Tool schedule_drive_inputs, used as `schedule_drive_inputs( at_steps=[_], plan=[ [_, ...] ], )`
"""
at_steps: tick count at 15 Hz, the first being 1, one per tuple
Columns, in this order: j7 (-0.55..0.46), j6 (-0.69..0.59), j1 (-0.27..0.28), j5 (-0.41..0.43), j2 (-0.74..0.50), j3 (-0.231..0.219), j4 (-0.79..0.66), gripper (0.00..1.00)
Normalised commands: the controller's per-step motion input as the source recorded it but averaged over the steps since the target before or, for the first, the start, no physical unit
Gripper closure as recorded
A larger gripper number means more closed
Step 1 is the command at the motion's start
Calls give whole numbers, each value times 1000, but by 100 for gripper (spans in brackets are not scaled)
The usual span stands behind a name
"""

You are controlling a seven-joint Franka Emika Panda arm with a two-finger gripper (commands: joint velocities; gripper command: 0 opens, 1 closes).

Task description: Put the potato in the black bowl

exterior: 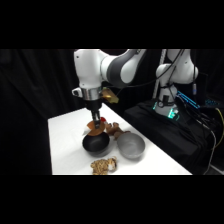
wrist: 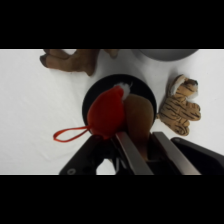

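Potato [wrist: 131, 116] clamped in gripper [wrist: 142, 142]; above black bowl [wrist: 90, 97].

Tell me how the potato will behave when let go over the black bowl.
The potato looks plush, so it probably squashes in the gripper and lands softly. Its oval shape might roll a bit, but the black bowl lies right beneath it and should catch it. The red loop could drape over the rim.

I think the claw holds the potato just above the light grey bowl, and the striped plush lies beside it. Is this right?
Not quite. The claw holds the potato above the black bowl, not the grey bowl, as the wrist view shows. The striped plush does lie beside it.
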Motion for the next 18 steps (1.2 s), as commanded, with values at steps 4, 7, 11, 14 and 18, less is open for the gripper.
schedule_drive_inputs(
  at_steps=[4, 7, 11, 14, 18],
  plan=[
    [-196, 332, -35, -77, -56, 0, -224, 46],
    [-178, 270, -63, -74, 52, -28, -17, 21],
    [-119, 101, -69, -66, 65, -47, 129, 0],
    [-163, -216, -81, -77, -150, -37, 148, 0],
    [-194, -564, -65, -50, -402, 9, 70, 0]
  ],
)
